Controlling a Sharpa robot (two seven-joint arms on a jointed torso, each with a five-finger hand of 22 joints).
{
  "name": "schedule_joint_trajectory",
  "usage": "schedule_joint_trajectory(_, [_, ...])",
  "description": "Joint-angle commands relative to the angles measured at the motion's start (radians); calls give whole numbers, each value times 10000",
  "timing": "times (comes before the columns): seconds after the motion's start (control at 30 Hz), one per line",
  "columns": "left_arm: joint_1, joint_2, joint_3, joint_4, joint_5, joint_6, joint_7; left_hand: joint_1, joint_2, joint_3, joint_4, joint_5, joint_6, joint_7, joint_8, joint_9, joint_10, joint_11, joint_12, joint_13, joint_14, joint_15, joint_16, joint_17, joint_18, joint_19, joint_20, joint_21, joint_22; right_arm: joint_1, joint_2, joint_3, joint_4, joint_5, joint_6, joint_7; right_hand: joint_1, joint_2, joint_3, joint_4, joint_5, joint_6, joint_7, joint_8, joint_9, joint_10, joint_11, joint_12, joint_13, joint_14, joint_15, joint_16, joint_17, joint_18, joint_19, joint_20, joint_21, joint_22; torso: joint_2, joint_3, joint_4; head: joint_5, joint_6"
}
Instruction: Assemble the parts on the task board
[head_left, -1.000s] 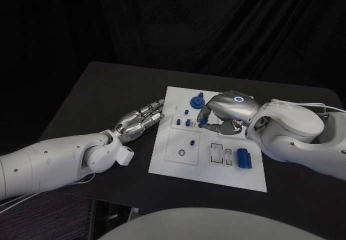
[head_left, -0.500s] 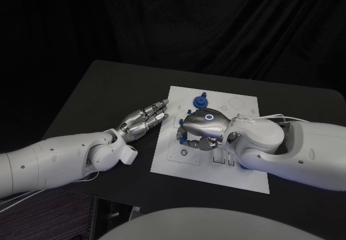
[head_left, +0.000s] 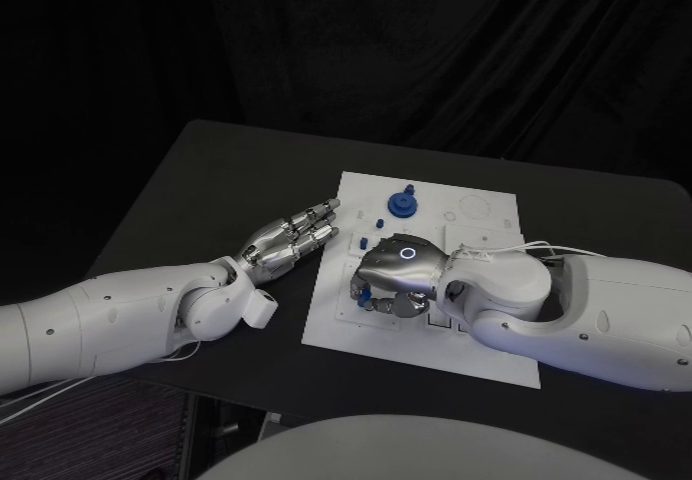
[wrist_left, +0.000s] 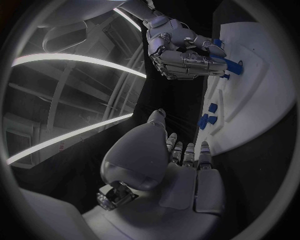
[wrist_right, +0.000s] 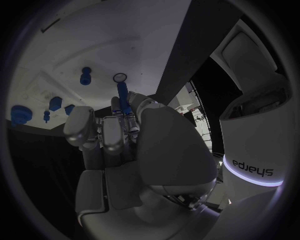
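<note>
The white task board (head_left: 477, 216) lies mid-table. My right hand (head_left: 392, 274) hovers low over its left middle part and pinches a slim blue peg (wrist_right: 123, 93) between thumb and fingers. The peg's tip is close to a small round ringed hole (wrist_right: 119, 77) in the board. The left wrist view shows the same hand (wrist_left: 182, 54) with the peg (wrist_left: 230, 64) pointing at the board (wrist_left: 253, 100). My left hand (head_left: 294, 237) is held above the table with fingers stretched out, its tips by the board's left edge, holding nothing. A blue gear-like part (head_left: 401, 205) stands at the back of the board.
Small blue parts (head_left: 355, 240) stand near the board's left edge, between my two hands; several more blue parts (wrist_right: 55, 103) show past the right hand's fingers. My right forearm (head_left: 577, 310) covers the board's right front area. Black table (head_left: 202, 190) lies bare to the left.
My right hand has carried the blue peg from the back of the board toward the front left and lowered it over the hole. My left hand has stayed put.
</note>
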Motion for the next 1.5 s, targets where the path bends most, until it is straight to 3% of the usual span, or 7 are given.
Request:
schedule_joint_trajectory(0.03, [-8,12,10,36,11,136,174,41,20,54,0,59,25,46,47,9,-21,25,-25,-12,32,35,-36,-17,11,0,51,-32,12,-42,-36,5,-21,-282,229,87,52,-63,-14,-61,-8,-84,6,-57,11,77,6,-43,15,-63,-3,-44,-24,30,-84,20,-81,1335,0,-8,-16,14,1])
schedule_joint_trajectory(0.17, [-9,19,10,46,11,148,160,45,39,69,-4,60,5,51,43,6,-23,29,-26,-13,32,43,-36,-17,11,0,57,-32,10,-57,-69,5,-38,-296,264,72,53,-64,-13,-63,-7,-85,6,-57,11,77,6,-44,15,-65,-2,-47,-29,30,-86,20,-85,1334,0,-2,-42,24,1])
schedule_joint_trajectory(0.27, [-11,35,10,36,11,163,154,45,39,69,-4,60,5,51,43,6,-23,29,-26,-13,32,43,-36,-17,11,0,57,-32,10,-67,-101,5,-28,-301,289,68,59,-68,-3,-76,6,-85,8,-62,16,80,9,-56,18,-84,1,-65,-56,35,-103,24,-111,1328,-4,9,-19,1,1])
schedule_joint_trajectory(0.43, [-13,48,10,18,11,182,140,45,39,69,-4,60,5,51,43,6,-23,29,-26,-13,32,43,-36,-17,11,0,57,-32,10,-78,-173,5,-2,-304,276,67,63,-68,3,-82,16,-84,9,-64,19,83,9,-60,19,-90,2,-69,-60,35,-106,26,-112,1328,13,17,-34,2,1])
schedule_joint_trajectory(1.5, [-35,119,10,-124,11,276,6,42,71,96,-10,55,-36,57,36,1,-30,36,-28,-15,32,83,-36,-17,4,1,84,-32,10,-90,-369,4,90,-306,308,25,39,-74,11,-90,42,-70,16,-69,35,110,15,-76,30,-129,9,-109,-123,44,-138,34,-159,1317,-20,7,-38,28,1])
